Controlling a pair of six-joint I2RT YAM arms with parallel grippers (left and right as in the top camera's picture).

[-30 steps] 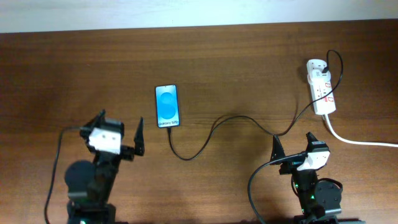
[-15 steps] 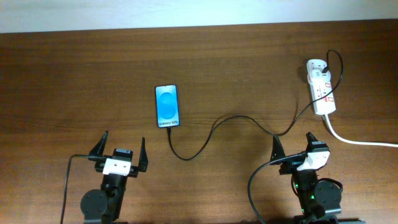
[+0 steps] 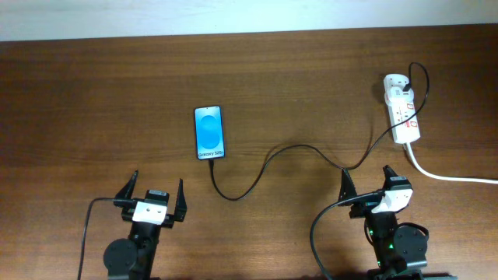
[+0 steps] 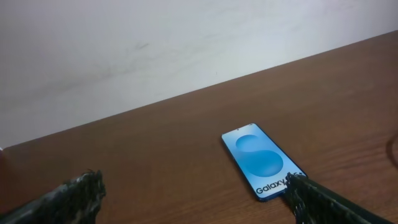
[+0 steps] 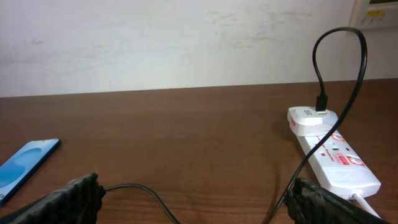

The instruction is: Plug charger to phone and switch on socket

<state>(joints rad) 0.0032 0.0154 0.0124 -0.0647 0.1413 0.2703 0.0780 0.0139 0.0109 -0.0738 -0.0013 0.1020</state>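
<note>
left gripper (image 3: pixel 157 181): spread, empty
right gripper (image 3: pixel 365 173): spread, empty
slim black-framed phone (image 3: pixel 210 133): thin black charger cable (image 3: pixel 264 166) ends just beside it

Phone (image 3: pixel 210 133) lies screen-up; black charger (image 3: pixel 299 146) snakes from white socket (image 3: pixel 402 110) toward it.

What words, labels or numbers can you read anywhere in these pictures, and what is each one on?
"Galaxy S25": at the bottom of the phone screen in the overhead view; the left wrist view shows only "Galaxy" clearly.
Red markings on the socket: too small to read.
Print on the wall plate at the top right of the right wrist view: too blurred to read.
</note>
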